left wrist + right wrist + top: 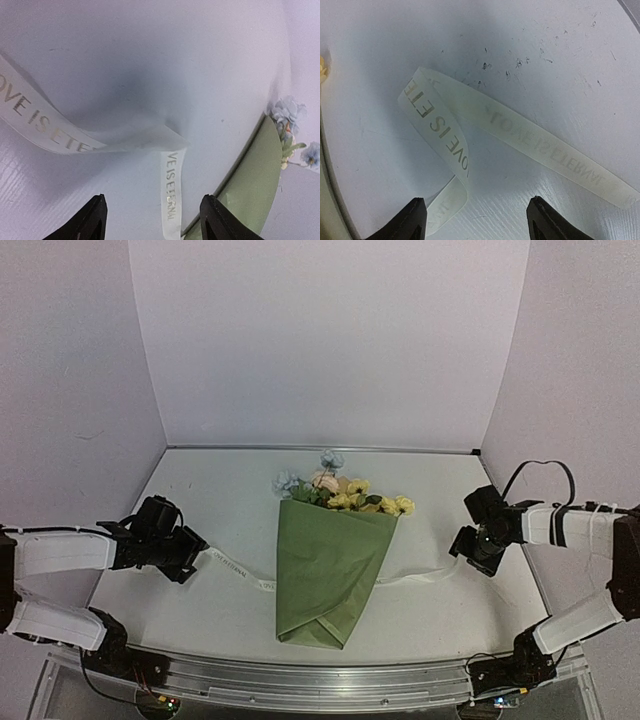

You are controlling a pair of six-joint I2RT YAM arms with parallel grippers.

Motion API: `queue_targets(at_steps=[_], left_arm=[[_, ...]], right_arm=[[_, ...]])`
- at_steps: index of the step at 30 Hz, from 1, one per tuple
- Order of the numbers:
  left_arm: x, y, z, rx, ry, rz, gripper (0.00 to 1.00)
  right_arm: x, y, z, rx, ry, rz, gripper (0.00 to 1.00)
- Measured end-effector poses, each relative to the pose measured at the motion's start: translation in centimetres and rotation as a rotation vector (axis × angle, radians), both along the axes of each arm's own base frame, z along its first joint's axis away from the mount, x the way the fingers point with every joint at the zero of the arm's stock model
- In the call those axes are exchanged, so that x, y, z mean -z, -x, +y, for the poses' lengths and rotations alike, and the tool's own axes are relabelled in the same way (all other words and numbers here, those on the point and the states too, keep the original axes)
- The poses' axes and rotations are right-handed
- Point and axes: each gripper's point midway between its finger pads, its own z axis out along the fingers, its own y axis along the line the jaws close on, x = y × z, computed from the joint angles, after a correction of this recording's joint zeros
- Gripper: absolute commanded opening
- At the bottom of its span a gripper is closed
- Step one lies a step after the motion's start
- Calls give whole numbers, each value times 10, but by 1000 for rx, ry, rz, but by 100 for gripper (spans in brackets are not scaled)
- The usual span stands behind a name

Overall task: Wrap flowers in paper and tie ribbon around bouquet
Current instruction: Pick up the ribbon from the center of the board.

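Metal rail [320,680], white table [200,500], bouquet [325,570], pale walls [320,340]

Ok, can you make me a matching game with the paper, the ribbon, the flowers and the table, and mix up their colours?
Things:
1. paper
2. ribbon
3. flowers
4. table

Colours:
A. plain white
B. blue, yellow and pink
C. olive green
D. cream with printed letters

Pairs: 1-C, 2-D, 3-B, 4-A
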Motion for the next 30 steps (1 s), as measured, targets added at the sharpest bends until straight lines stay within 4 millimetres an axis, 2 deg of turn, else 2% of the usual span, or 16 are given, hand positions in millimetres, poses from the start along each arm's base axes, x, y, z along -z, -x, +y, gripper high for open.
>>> queue_targets(at_steps=[5, 13, 17, 21, 24, 30], left_arm=[[23, -4, 10, -137, 38, 71, 70], [27, -21, 26, -298, 25, 82, 72], [28, -30, 37, -353, -4, 82, 67], [30, -40, 47, -391, -19, 86, 60], [32, -43, 52, -402, -35, 85, 51], [37, -45, 59, -391, -74, 93, 23]], right_arm=[[5, -3, 1, -17, 9, 11, 67], [8, -7, -3, -16, 16, 13, 63], [13, -9, -5, -15, 23, 24, 60], [18, -17, -7, -7, 26, 27, 55], [18, -24, -7, -1, 23, 22, 48], [14, -40, -5, 6, 10, 3, 28]])
